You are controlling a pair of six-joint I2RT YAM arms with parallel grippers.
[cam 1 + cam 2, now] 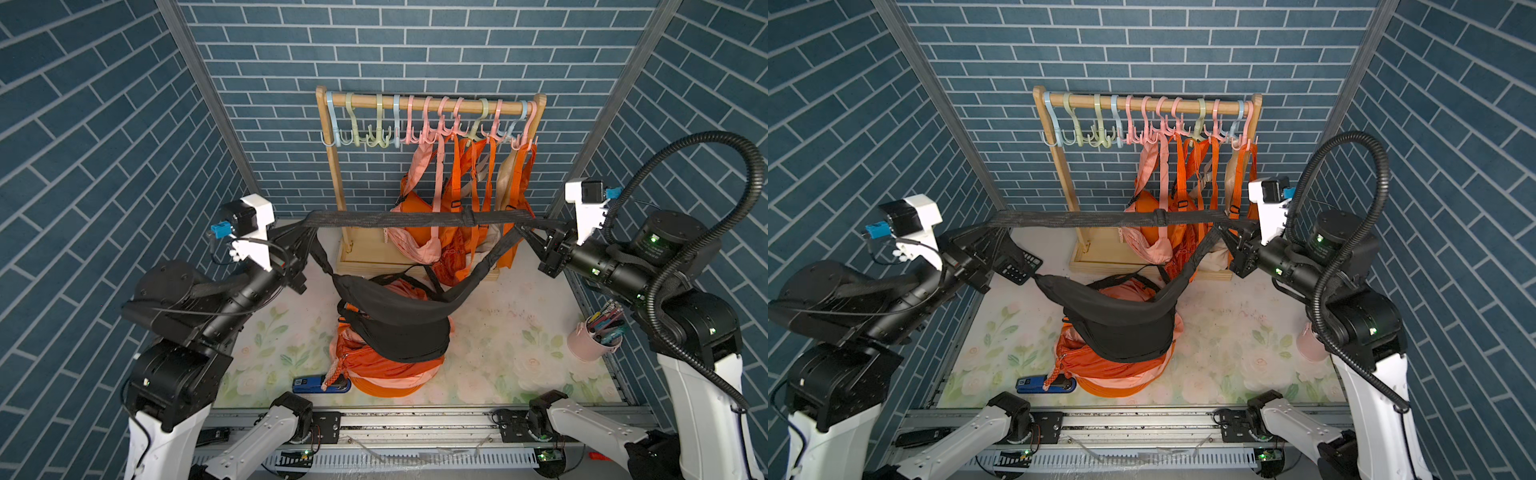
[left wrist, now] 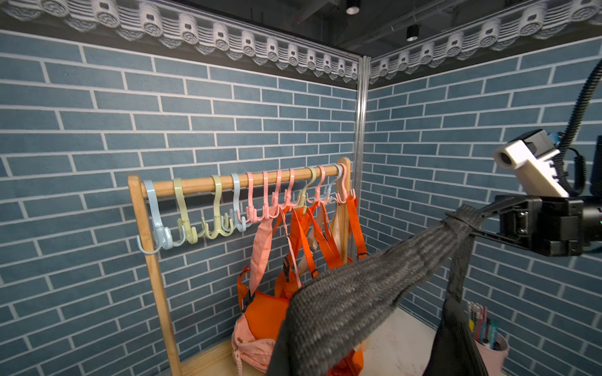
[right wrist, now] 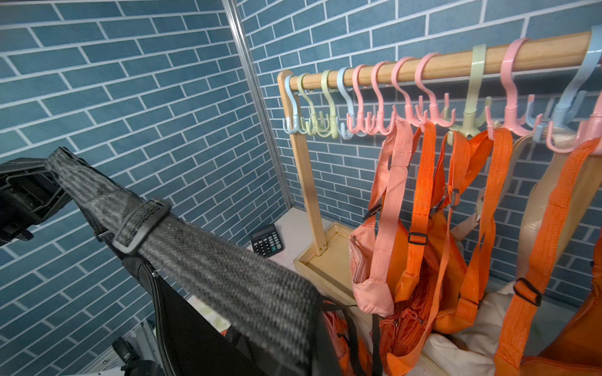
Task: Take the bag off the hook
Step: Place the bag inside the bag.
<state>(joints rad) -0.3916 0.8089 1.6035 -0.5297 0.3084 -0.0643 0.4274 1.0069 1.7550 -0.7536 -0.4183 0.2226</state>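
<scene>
Black webbing strap [image 1: 415, 218] runs taut across mid-frame in both top views, clear of the hooks [image 1: 428, 124]. Left fingers [image 3: 26, 172] and right fingers [image 2: 508, 204] are clamped tight on its ends, arms spread wide and level. The black bag [image 1: 395, 328] sags at lower centre, seemingly resting on the orange pile [image 1: 374, 370]. Best to lower both ends evenly.

Calculator [image 1: 1021, 266] partly covered, pen cup [image 1: 1308, 347] mostly behind right arm [image 1: 1358, 320]
</scene>
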